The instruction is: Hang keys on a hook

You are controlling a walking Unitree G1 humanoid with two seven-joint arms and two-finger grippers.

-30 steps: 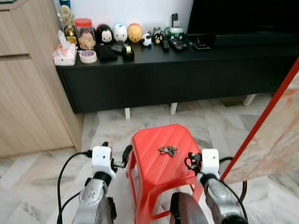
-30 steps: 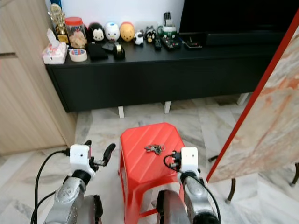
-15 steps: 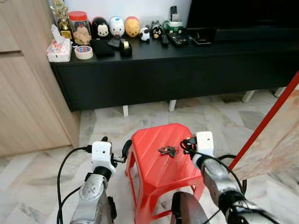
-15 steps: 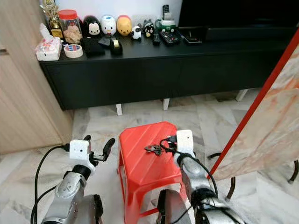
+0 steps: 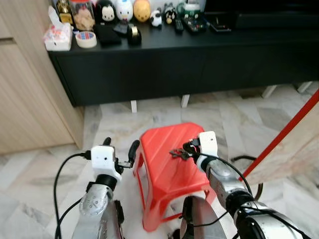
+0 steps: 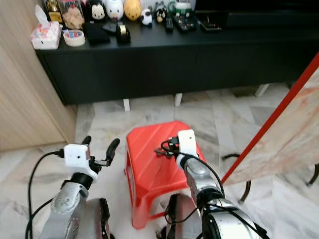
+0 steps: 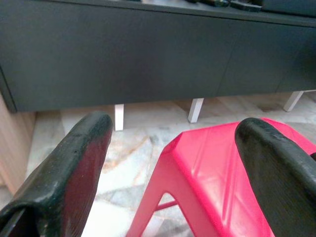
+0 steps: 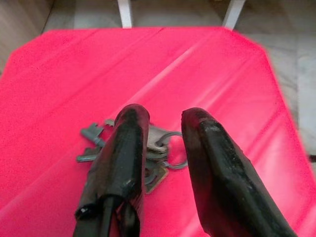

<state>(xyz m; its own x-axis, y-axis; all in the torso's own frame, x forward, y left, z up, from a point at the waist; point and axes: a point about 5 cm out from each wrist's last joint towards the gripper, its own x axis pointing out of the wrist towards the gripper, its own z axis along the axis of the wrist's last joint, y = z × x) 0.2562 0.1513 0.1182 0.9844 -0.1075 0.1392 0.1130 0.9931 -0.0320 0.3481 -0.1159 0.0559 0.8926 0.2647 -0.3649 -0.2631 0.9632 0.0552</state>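
Here the keys [image 8: 148, 150] lie flat on top of the red stool [image 5: 164, 169], near its middle, and the right tool [image 8: 163, 123] stands directly over them with its 2 black fingers [image 8: 123, 148] parted a little, one over the bunch and one by the ring, gripping nothing yet. The left tool [image 5: 119, 152] hangs spread and idle just beside the stool's left edge. The bunch looks light, hard and loose: several small metal keys on a ring, likely to fan out, slide on the smooth ribbed plastic and dangle once lifted. I judge the best hold to be across the stacked blades close to the ring, leaving the ring's loop free for a hook, since thin flat metal could slip from a shallow pinch
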